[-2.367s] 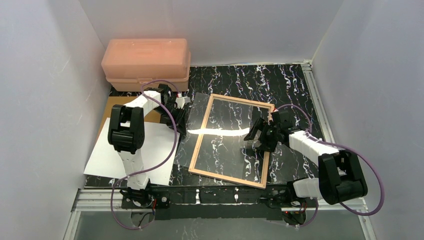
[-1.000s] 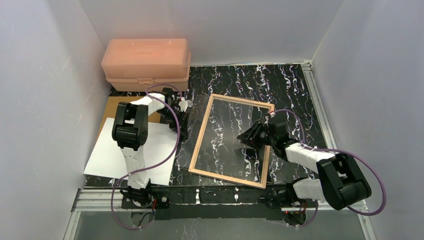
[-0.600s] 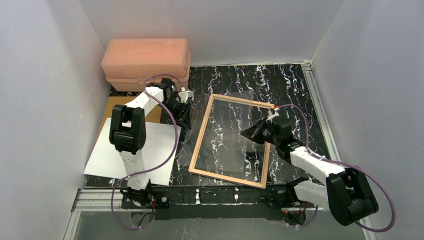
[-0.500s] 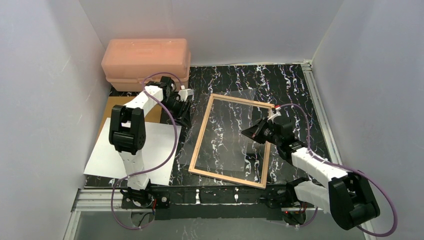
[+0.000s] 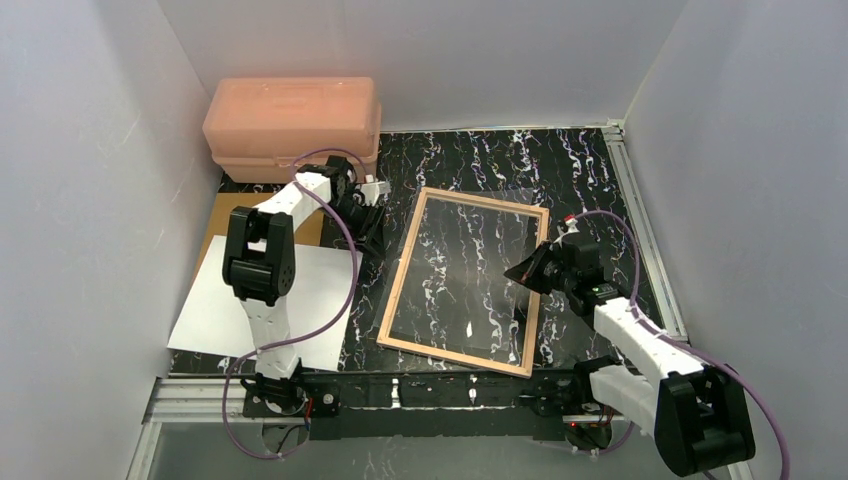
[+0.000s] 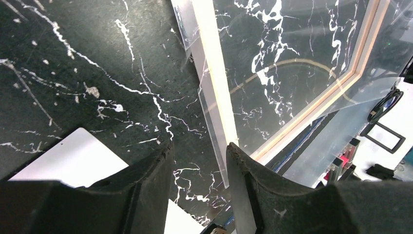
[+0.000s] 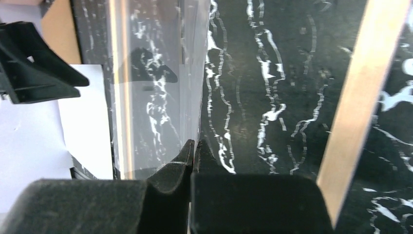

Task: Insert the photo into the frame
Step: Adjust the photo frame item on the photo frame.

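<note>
1. The frame (image 5: 455, 357) lies flat at the middle of the bench (image 5: 580, 170), tan wood back up. Its long sides run roughly from 12 to 6 o'clock, leaning a little toward 1 o'clock.
2. The clear pane (image 5: 460, 270) sits over the frame opening, and the marbled bench shows through it. In the top view I cannot tell whether it is fully seated or slightly raised.
3. The right claw (image 5: 514, 273) is at the frame's 3 o'clock side and reaches in over the right rail. In the right wrist view its fingers (image 7: 170, 175) are pressed together, pinching the thin edge of the clear pane, which runs away from the tips toward 12 o'clock.
4. The left claw (image 5: 372, 232) hangs at the frame's 10 o'clock, just beside the left rail. In the left wrist view its fingers (image 6: 151, 180) stand apart in a medium gap and hold nothing. The pane's edge and the pale rail pass close by the right-hand finger, but I cannot tell whether they touch it.
5. The photo (image 5: 215, 315) lies at the frame's 9 o'clock, white back up, apart from the frame and behind the left arm.
6. A brown backing board (image 5: 222, 215) lies partly under the photo's 12 o'clock edge.
7. A pink box (image 5: 290, 120) stands in the bench's 11 o'clock corner.
</note>
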Controlling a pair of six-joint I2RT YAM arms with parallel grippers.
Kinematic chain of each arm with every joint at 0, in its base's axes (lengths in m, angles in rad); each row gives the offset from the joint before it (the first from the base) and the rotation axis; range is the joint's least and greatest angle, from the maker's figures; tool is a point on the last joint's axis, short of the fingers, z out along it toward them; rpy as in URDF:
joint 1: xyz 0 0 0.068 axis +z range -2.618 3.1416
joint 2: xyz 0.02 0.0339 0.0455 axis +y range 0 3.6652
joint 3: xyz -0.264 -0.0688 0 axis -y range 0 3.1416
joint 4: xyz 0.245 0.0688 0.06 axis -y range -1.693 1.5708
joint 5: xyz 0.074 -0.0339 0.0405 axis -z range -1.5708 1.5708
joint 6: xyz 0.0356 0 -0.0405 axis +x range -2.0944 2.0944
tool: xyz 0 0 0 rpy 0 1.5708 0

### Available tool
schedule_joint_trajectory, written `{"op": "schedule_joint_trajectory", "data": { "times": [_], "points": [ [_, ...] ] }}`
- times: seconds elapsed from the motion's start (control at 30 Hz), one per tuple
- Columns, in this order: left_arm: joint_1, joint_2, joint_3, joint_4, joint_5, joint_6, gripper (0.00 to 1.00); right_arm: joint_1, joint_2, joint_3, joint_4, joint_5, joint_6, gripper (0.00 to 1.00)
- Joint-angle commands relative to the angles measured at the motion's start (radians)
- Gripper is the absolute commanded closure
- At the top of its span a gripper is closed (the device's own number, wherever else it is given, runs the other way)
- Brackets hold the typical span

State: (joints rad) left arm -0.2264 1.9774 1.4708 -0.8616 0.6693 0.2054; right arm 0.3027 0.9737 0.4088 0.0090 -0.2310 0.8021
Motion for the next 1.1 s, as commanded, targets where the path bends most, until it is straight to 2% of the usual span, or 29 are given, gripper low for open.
{"op": "schedule_joint_trajectory", "data": {
  "times": [0.0,0.23,0.67,0.93,1.07],
  "points": [
    [-0.03,0.003,-0.003,0.006,0.013,-0.006,0.59,-0.08,0.065,0.074,-0.104,-0.09,-0.125,0.99],
    [-0.063,0.029,0.001,0.036,0.01,-0.026,0.61,-0.12,0.105,0.109,-0.175,-0.133,-0.199,0.99],
    [-0.086,0.056,-0.012,0.068,0.018,-0.043,0.63,-0.121,0.07,0.061,-0.178,-0.082,-0.174,0.99],
    [-0.086,0.055,-0.023,0.073,0.021,-0.038,0.62,-0.121,-0.02,0.008,-0.19,-0.027,-0.122,0.99],
    [-0.086,0.052,-0.032,0.079,0.024,-0.041,0.62,-0.122,-0.004,0.015,-0.196,-0.027,-0.125,0.99]
  ]
}}
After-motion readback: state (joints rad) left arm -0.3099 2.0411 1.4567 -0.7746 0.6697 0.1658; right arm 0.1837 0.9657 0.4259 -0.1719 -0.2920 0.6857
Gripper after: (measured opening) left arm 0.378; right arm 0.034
